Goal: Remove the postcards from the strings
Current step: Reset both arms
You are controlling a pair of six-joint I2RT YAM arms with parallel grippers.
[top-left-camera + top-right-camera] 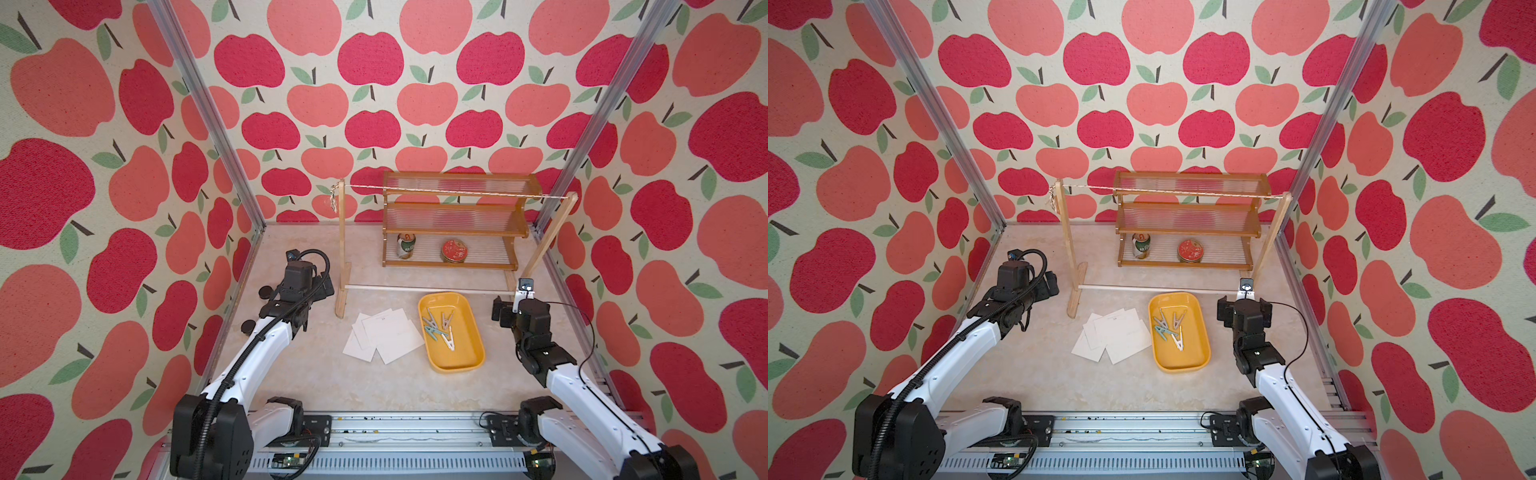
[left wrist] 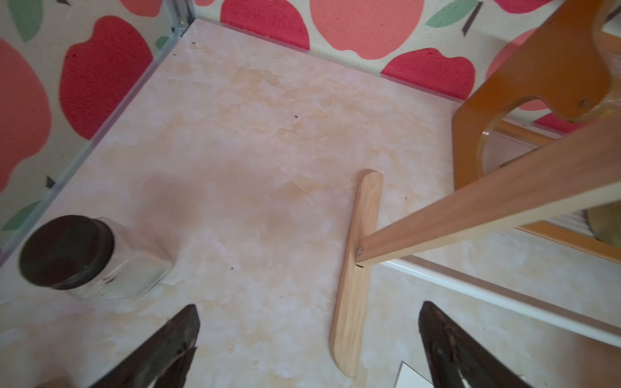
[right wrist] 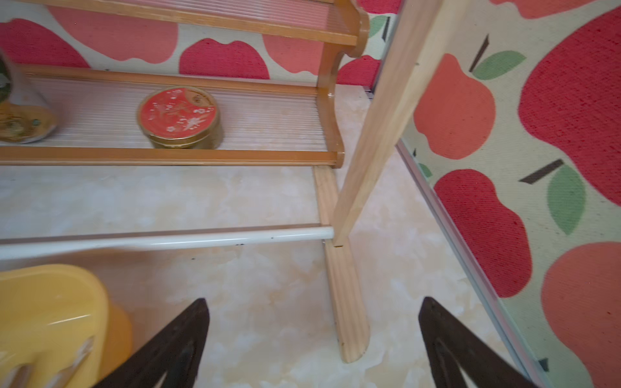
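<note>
The postcards [image 1: 382,338] [image 1: 1115,336] lie in a loose overlapping pile of white cards on the table, in front of the wooden stand. One card's corner [image 2: 411,376] shows in the left wrist view. The string [image 1: 457,192] [image 1: 1175,192] runs bare between the two wooden posts, with a knotted bundle [image 1: 333,199] at its left end. My left gripper [image 2: 309,305] hangs open and empty over the table by the stand's left foot [image 2: 353,295]. My right gripper [image 3: 314,299] is open and empty by the right foot [image 3: 346,302].
A yellow tray [image 1: 465,345] right of the cards holds several clothespins [image 1: 440,328]. Behind the stand is a wooden shelf [image 1: 457,220] with a can [image 1: 405,246] and a red tin [image 1: 455,250]. A black-lidded jar [image 2: 84,258] stands near the left wall. A white base rod [image 1: 424,289] joins the posts.
</note>
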